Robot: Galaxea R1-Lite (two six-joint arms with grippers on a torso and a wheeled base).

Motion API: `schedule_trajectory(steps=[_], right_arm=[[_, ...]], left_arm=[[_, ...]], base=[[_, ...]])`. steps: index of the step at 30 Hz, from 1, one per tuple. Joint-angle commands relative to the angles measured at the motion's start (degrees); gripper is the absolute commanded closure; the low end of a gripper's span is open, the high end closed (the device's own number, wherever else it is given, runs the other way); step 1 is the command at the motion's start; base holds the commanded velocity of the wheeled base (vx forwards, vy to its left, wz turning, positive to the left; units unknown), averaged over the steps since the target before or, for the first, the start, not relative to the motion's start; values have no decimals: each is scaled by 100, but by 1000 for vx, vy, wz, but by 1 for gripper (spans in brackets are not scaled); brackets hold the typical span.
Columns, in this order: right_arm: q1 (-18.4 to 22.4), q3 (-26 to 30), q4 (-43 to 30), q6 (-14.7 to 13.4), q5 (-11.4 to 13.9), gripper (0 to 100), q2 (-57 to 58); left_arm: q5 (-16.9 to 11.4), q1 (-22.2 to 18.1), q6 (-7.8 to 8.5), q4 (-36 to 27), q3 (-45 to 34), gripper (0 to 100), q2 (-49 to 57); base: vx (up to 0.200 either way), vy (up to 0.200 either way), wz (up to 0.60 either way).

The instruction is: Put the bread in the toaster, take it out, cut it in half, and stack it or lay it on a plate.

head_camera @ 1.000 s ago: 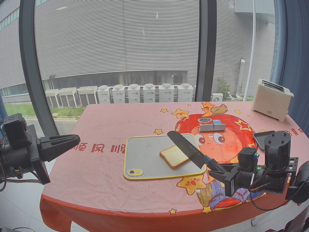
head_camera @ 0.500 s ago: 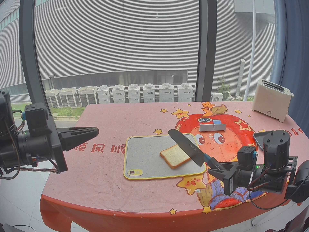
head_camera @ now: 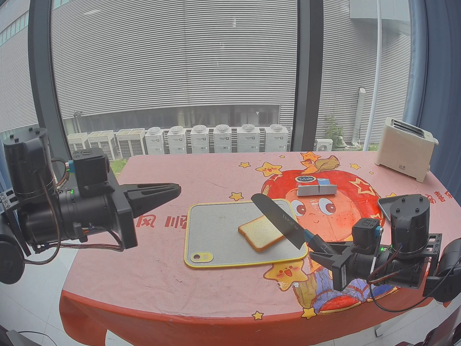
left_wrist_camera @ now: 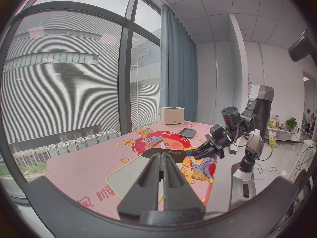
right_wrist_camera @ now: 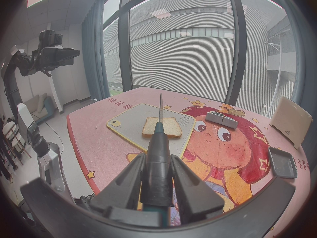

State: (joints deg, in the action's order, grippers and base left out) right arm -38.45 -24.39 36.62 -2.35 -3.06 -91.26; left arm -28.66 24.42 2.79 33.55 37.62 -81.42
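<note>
A slice of bread (head_camera: 260, 232) (right_wrist_camera: 161, 127) lies flat on the grey cutting board (head_camera: 216, 234) (right_wrist_camera: 132, 121) with a yellow rim. My right gripper (head_camera: 321, 258) (right_wrist_camera: 158, 162) is shut on the dark handle of a black-bladed knife (head_camera: 281, 220) (right_wrist_camera: 160, 107), and the blade hangs tilted over the bread's right side. My left gripper (head_camera: 169, 192) (left_wrist_camera: 161, 159) hovers shut and empty above the table's left part, pointing at the board. The cream toaster (head_camera: 405, 148) (right_wrist_camera: 291, 119) (left_wrist_camera: 172, 115) stands at the far right corner. A dark plate (head_camera: 391, 206) (right_wrist_camera: 283, 163) (left_wrist_camera: 187, 133) lies near the right edge.
A small grey and blue knife block (head_camera: 317, 188) (right_wrist_camera: 222, 119) rests behind the board on the pink printed tablecloth (head_camera: 168, 270). A window with a dark post (head_camera: 307, 63) rises right behind the table.
My left arm has swung in from the left over the table's left part, its gripper nearing the board. The knife and right gripper have barely moved.
</note>
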Motion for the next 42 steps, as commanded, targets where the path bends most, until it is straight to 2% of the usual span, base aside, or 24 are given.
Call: schedule_trajectory(steps=[1,5,17,30,42], right_arm=[[-5,-4,3,-2,-2,100,-15],[-13,-4,3,-2,-2,100,-24],[-66,5,3,-55,-10,100,-41],[-57,-39,3,-81,-10,100,-32],[-22,-417,-6,-72,-81,100,-384]], left_arm=[[229,125,-7,187,167,100,-436],[335,318,-42,257,272,100,-621],[335,687,-24,275,580,100,-1148],[344,793,-24,275,1037,100,-1658],[651,1179,-42,275,1960,100,-2405]], base=[[0,0,0],[0,0,0],[0,0,0],[0,0,0],[0,0,0]])
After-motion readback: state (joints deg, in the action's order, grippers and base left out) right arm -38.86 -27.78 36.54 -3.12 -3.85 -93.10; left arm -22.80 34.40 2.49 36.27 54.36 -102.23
